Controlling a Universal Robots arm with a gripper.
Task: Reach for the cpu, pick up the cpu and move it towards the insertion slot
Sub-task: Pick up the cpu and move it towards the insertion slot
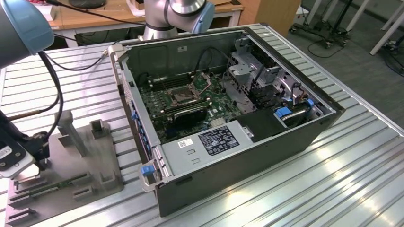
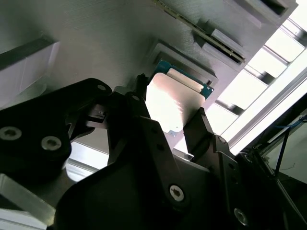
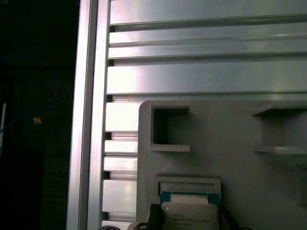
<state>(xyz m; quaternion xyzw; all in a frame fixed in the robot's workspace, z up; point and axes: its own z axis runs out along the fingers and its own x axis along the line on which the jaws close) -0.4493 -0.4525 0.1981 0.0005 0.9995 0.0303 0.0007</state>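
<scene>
The cpu (image 2: 178, 90), a small square chip with a pale metal top and green edge, lies at a square recess of the grey plastic tray (image 2: 96, 43). My gripper (image 2: 171, 98) is down over it, one black finger against each side of the chip, shut on it. The first wrist view shows the cpu (image 3: 189, 213) at the tray's edge between the fingertips (image 3: 153, 213). In the exterior view my wrist hangs over the tray (image 1: 88, 163) at the exterior view's left. The insertion slot (image 1: 182, 98) is a dark socket with a shiny frame on the green board inside the open case.
The open computer case (image 1: 252, 142) lies on the slatted aluminium table (image 1: 353, 179), right of the tray in the exterior view. A green memory stick (image 1: 54, 185) lies in the tray, among upright grey posts (image 1: 96, 126). A black cable (image 1: 54, 94) hangs along my arm.
</scene>
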